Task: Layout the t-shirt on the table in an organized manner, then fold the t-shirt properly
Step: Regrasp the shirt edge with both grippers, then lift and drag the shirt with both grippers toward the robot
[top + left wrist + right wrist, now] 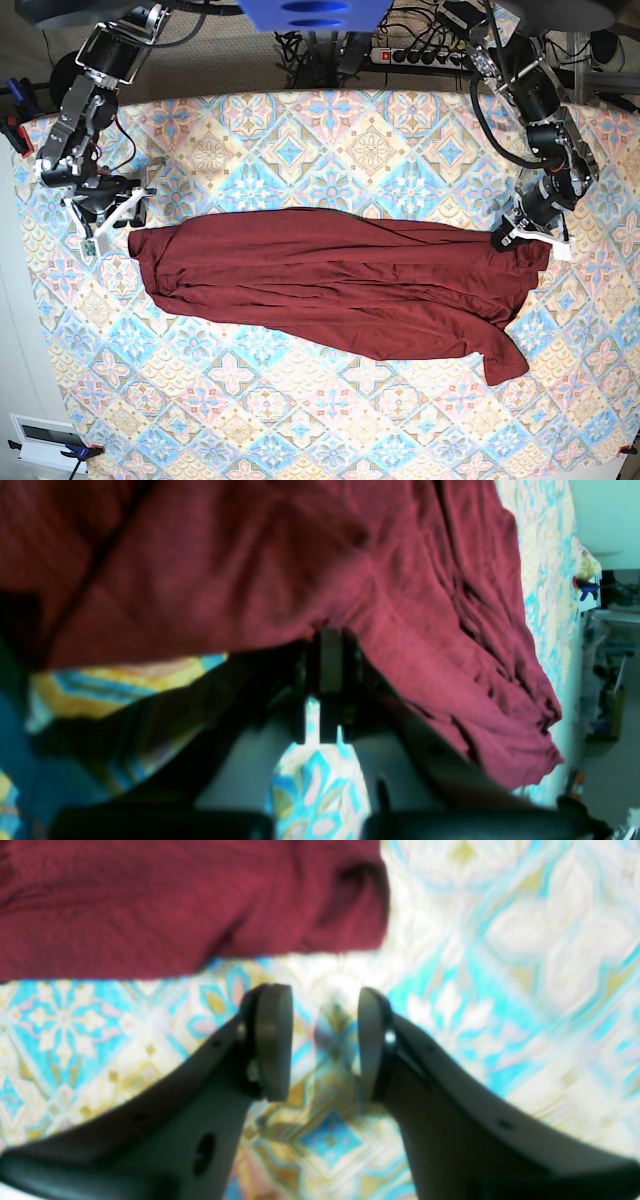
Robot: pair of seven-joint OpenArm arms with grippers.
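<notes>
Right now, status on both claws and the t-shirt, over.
Left claw shut on the t-shirt edge. Right claw open, empty, just off the far end. Shirt stretched lengthwise across the table, wrinkled. Nothing in the way.

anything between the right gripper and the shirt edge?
Nothing visible. The right gripper is open over bare table, with the near edge of the t-shirt just ahead of its fingertips and only patterned cloth between them.

- A white power strip (425, 55) with dark plugs lies behind my desk's far edge.
- Black cables (300, 45) tangle beside it.
- A blue plate (315, 13) hangs overhead.
</notes>
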